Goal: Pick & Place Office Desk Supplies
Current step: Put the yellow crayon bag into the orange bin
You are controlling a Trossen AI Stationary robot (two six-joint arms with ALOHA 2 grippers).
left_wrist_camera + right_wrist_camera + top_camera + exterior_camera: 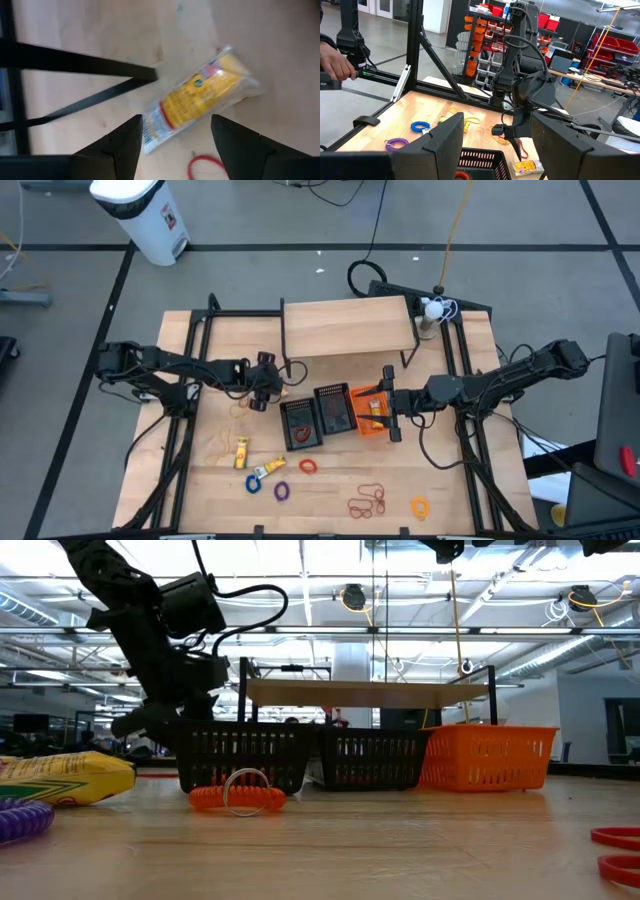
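1. Two grippers both stand released, as we see: the left gripper (pixel 264 384) hovers at nine o'clock of the black baskets (pixel 300 424).
2. We find the right gripper (pixel 388 402) over the orange basket (pixel 366 426).
3. Supplies lie at six o'clock: yellow packet (pixel 241 452), purple coil (pixel 282 491), red loops (pixel 366 502).

You're looking at a pale, matt wooden desk (pixel 330 480), perforated plastic baskets (pixel 300 423), a glossy crinkled plastic packet (pixel 200 97) and a coiled orange plastic ring (pixel 238 797).
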